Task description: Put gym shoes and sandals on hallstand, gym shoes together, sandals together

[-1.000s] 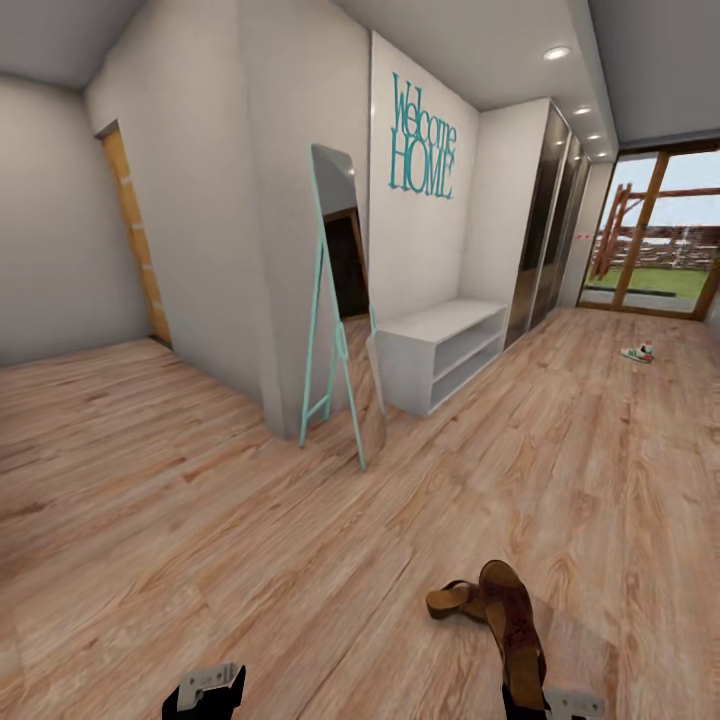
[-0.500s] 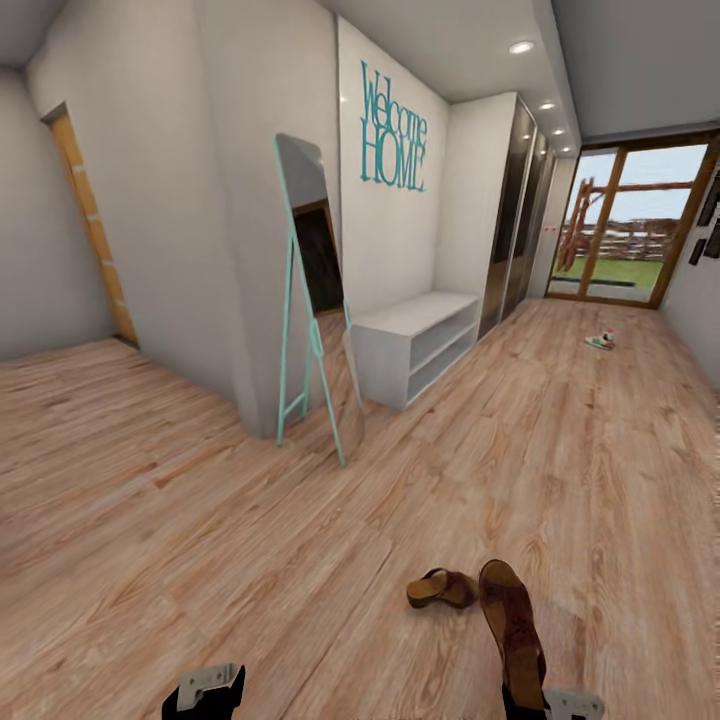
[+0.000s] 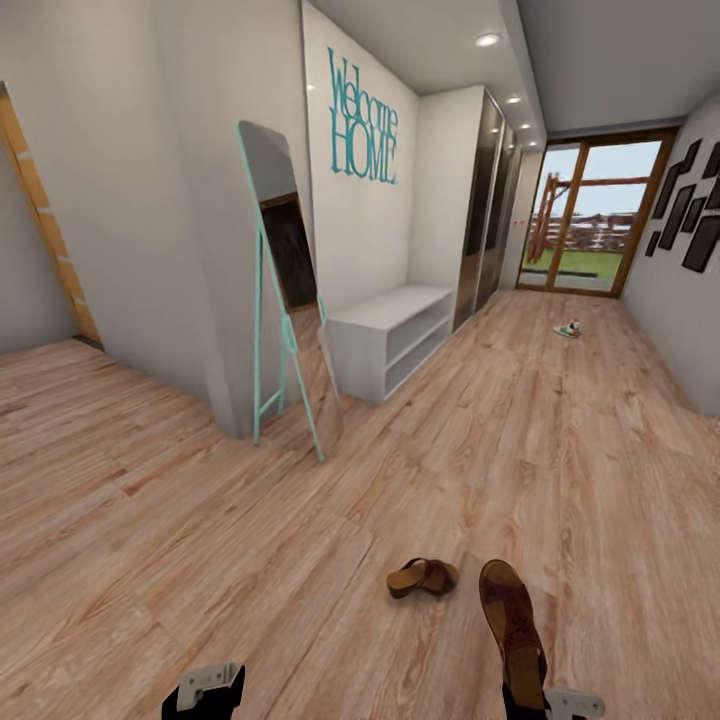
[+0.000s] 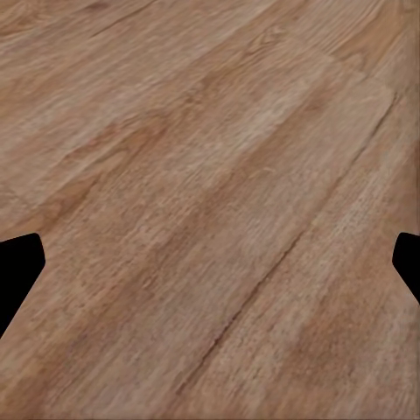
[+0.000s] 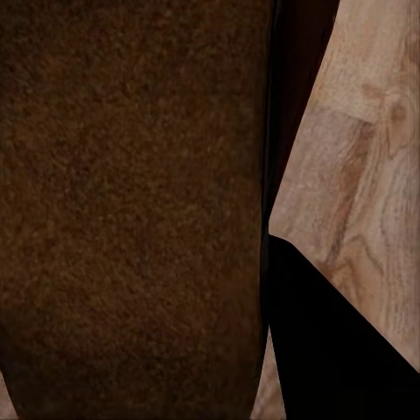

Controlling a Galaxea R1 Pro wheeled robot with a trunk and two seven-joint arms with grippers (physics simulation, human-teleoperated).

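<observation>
One sandal (image 3: 511, 625) we grip in our right claw (image 3: 548, 703), long axis pointing ahead; its mate (image 3: 422, 577) lies just left on the floor, hallstand (image 3: 385, 335) well ahead-left; left claw (image 3: 205, 690) open, empty.

One sandal (image 3: 422, 577) lies on the corridor floor (image 3: 200, 520), just left of the second sandal (image 3: 511, 625). The hallstand (image 3: 385, 338) stands against the left wall, the mirror (image 3: 283, 295) before it; one gym shoe (image 3: 570, 329) lies far down the corridor.
</observation>
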